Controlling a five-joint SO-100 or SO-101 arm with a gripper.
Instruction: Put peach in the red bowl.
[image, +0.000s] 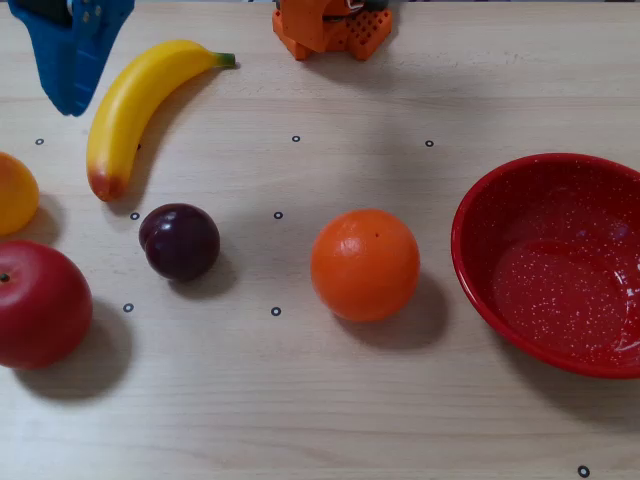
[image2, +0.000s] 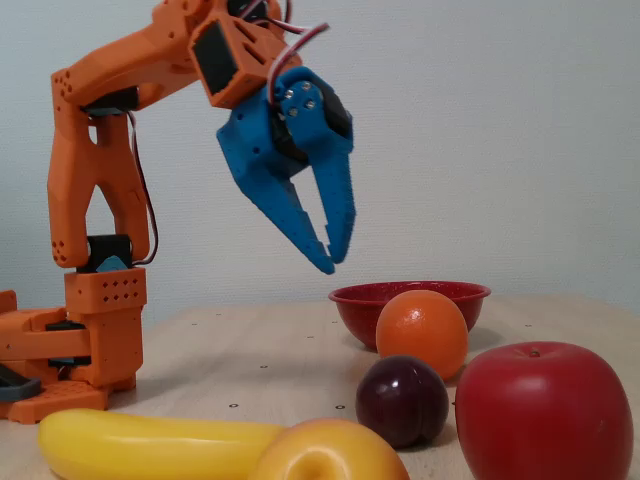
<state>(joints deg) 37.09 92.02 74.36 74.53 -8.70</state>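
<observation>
In a fixed view from above, the peach (image: 15, 193) lies at the left edge of the wooden table (image: 300, 400), partly cut off, just above the red apple (image: 40, 303). The banana (image: 140, 105), dark plum (image: 180, 241) and orange (image: 365, 265) lie across the middle; the red bowl (image: 545, 262) stands empty at the right. In a fixed view from the side, the orange arm (image2: 95, 170) rises from its base, elbow bent forward. The blue gripper (image2: 332, 258) hangs in the air, pointing down above the table, holding nothing, its tips nearly together. The peach (image2: 330, 455) sits in the foreground, overlapping the banana (image2: 150, 445) in view.
</observation>
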